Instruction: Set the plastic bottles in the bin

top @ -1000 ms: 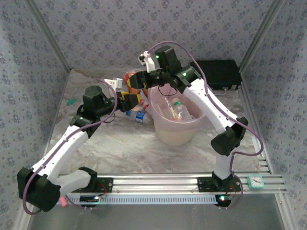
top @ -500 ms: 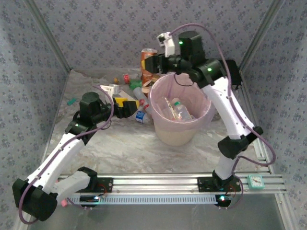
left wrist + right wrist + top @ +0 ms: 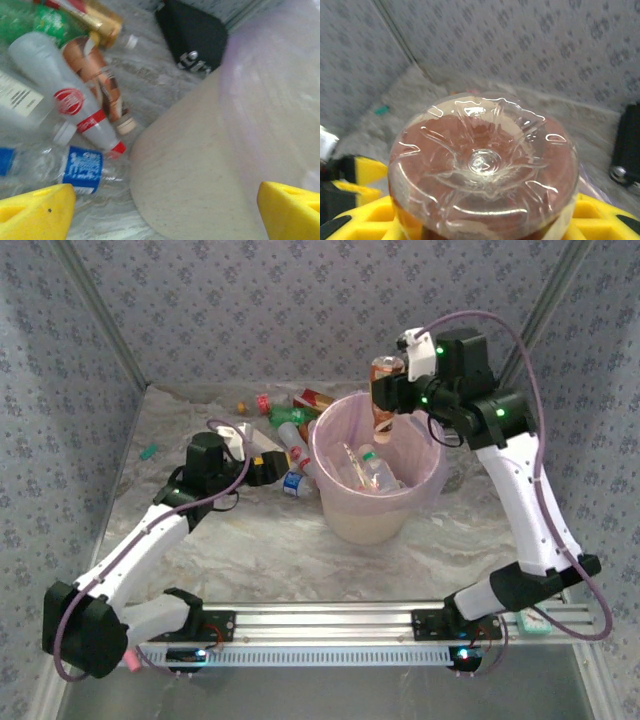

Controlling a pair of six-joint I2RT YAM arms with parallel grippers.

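The right claw (image 3: 388, 405) pinched an orange-brown bottle (image 3: 385, 375) base-up, with the bin (image 3: 350, 520) just below it. The left claw (image 3: 275, 468) stood spread, loose bottles (image 3: 290, 425) and the bin's wall just ahead of it

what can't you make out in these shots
- Right wrist: the base of the bottle in the right end effector hides its cap and label.
- Left wrist: the bottom edge cuts off the fingers of the left end effector; the blue-label bottle has blurred print.
- Top external: bottles inside the bin overlap, too small to count.
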